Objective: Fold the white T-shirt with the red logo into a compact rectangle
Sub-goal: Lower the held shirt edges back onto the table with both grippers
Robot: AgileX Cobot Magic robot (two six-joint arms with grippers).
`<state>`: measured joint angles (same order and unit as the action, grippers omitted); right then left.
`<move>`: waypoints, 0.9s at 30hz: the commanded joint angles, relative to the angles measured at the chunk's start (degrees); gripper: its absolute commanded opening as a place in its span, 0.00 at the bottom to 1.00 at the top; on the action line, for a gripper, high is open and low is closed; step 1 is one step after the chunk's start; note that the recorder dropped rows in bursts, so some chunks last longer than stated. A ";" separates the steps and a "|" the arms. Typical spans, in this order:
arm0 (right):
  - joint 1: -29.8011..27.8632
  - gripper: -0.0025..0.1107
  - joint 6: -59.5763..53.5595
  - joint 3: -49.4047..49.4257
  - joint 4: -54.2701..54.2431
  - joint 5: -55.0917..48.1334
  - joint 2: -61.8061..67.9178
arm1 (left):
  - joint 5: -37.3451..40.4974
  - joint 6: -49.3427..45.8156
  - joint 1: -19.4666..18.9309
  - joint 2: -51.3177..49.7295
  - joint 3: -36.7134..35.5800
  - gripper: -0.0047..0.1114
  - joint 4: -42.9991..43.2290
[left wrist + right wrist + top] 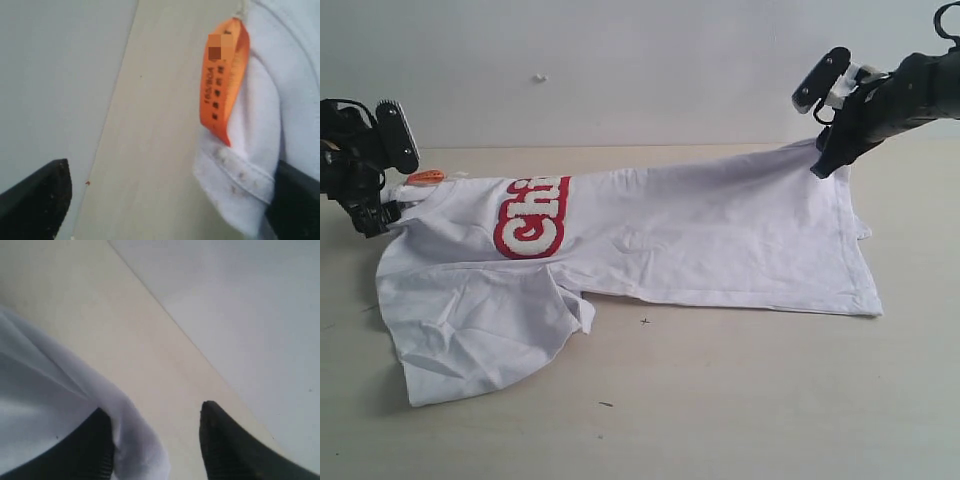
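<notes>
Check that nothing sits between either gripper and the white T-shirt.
Nothing visible does. The left gripper, jaws open, is at the collar of the white T-shirt, beside the orange neck tag; the right gripper, jaws part shut, is at the raised hem, cloth draped over one finger.

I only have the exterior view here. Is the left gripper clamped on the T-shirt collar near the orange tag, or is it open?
Observer: Open. In the left wrist view the left gripper has its jaws wide apart, and the collar of the white T-shirt lies against only one finger.
Operator: And the orange tag?
Observer: The orange neck tag lies loose between the fingers, and neither pinches it.
Operator: What about the right side?
Observer: The right gripper is part shut. Bare table shows between its fingers, with the hem draped against one of them.
</notes>
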<state>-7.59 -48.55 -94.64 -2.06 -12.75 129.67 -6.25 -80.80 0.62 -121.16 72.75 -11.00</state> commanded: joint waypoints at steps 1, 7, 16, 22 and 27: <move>-0.21 0.34 -0.41 -2.24 -0.76 2.21 -0.70 | 0.58 0.51 0.09 -0.12 -0.17 0.86 -0.22; -0.07 0.68 1.26 -2.38 -1.57 2.81 0.16 | 0.98 0.38 0.09 -0.12 -0.17 0.86 -0.22; -0.07 0.95 0.64 -2.38 -1.48 0.68 -0.12 | 0.97 0.48 0.09 0.42 -0.17 0.86 -0.22; -0.43 0.95 -3.66 -6.39 -15.66 -11.66 -1.69 | 1.62 0.74 0.09 1.45 -0.17 0.86 -0.34; -1.88 0.95 -8.42 -15.71 -26.17 -29.19 -0.18 | 4.11 0.74 0.09 1.45 -0.17 0.86 -0.34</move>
<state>-8.77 -55.55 -106.78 -24.79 -36.00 129.33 -2.95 -80.80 0.62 -120.25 72.75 -11.00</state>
